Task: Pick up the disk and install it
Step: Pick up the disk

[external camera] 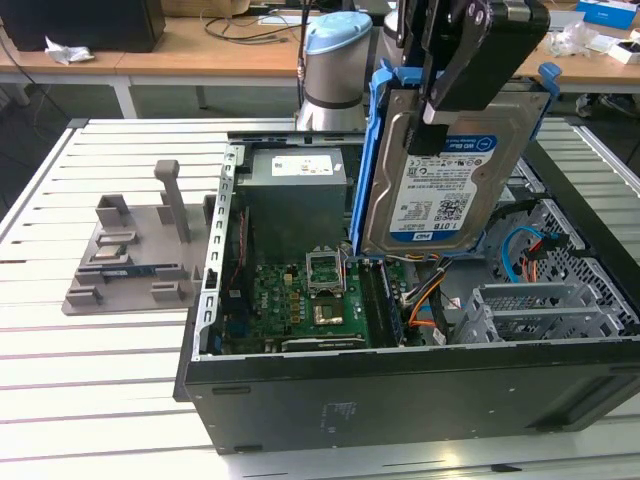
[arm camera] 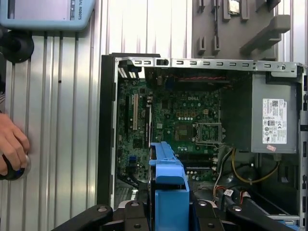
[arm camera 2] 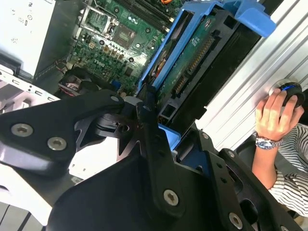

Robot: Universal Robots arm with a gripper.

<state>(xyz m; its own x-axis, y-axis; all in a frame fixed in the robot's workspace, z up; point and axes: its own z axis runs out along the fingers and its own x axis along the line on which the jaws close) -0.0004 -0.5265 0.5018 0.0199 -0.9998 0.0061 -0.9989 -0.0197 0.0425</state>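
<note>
An open black computer case (external camera: pixel 400 400) and a grey moulded parts holder (external camera: pixel 120 265) are seen resting just beside each other on the white slatted metal counter (external camera: pixel 90 390).

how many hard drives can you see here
1: the disk, gripped by the end effector above the open computer case. Others could be hidden inside the drive bays.

The black gripper (arm camera 2: pixel 156 122) clamps the disk (arm camera 2: pixel 192 72) by one end, and its dark linkage arms crowd the foreground. The disk turns its green circuit-board side to the camera, framed by blue rails (arm camera 2: pixel 161 57). Beyond it lies the green motherboard (arm camera 2: pixel 113 45) with its processor socket (arm camera 2: pixel 126 32), and next to that a grey power supply box (arm camera 2: pixel 33 33). On the slatted metal table (arm camera 2: pixel 269 57) a person's hand (arm camera 2: pixel 273 113), wearing a wristwatch (arm camera 2: pixel 264 143), rests on a small round object (arm camera 2: pixel 290 89), possibly a button. The sleeve (arm camera 2: pixel 294 159) is striped.
</note>
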